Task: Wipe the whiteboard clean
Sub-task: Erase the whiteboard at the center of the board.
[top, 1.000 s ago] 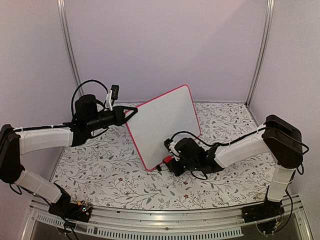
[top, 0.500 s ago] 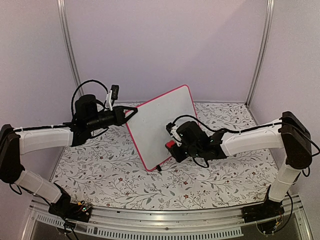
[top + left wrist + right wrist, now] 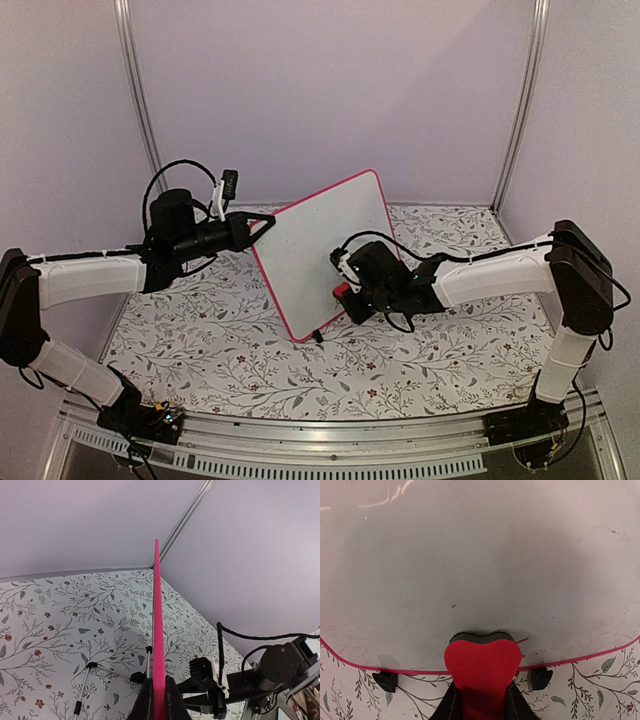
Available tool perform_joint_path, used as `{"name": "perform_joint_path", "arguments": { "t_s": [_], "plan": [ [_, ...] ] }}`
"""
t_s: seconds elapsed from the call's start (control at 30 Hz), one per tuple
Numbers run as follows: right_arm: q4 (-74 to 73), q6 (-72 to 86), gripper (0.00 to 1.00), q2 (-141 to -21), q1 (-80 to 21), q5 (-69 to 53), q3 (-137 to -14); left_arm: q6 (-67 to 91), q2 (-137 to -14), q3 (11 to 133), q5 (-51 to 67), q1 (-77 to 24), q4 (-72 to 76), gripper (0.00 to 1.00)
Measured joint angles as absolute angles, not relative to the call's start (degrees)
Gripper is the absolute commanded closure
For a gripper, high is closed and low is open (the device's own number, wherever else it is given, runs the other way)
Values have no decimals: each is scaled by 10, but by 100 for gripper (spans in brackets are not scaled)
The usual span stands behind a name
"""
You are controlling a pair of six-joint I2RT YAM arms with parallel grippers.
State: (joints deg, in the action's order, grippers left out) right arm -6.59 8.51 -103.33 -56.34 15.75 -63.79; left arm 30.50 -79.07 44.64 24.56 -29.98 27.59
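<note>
You kept the rectangular white board with rounded corners and a thin pink-red frame where it had been a second before: standing tilted on the floral-patterned desk, near its middle, with its face turned toward the right arm. What changed was on that side. The small red heart-shaped eraser block had been down at the board's lower corner, and it had climbed a little up the face. The arm's elbow had also swung out and risen. Over the last half second it had barely shifted.

From the right wrist, the board's face still showed a bit of red writing just right of the eraser. The face was greyish, with faint smudges, a pale streak at the top left and one small dark speck. Its two small black feet stood on the desk below the pink bottom edge.

The right jaws pinched the eraser, whose grey pad lay against the board just above that edge. The left jaws were pressed onto the board's pink rim, one finger on each side. The left arm had not moved.
</note>
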Motion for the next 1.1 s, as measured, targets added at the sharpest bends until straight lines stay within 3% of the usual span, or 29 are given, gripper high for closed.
{"name": "perform_joint_path", "arguments": {
  "t_s": [1.1],
  "plan": [
    [-78, 91, 77, -1067, -561, 96, -605, 307, -791, 446, 246, -300, 276, 100]
  ]
}}
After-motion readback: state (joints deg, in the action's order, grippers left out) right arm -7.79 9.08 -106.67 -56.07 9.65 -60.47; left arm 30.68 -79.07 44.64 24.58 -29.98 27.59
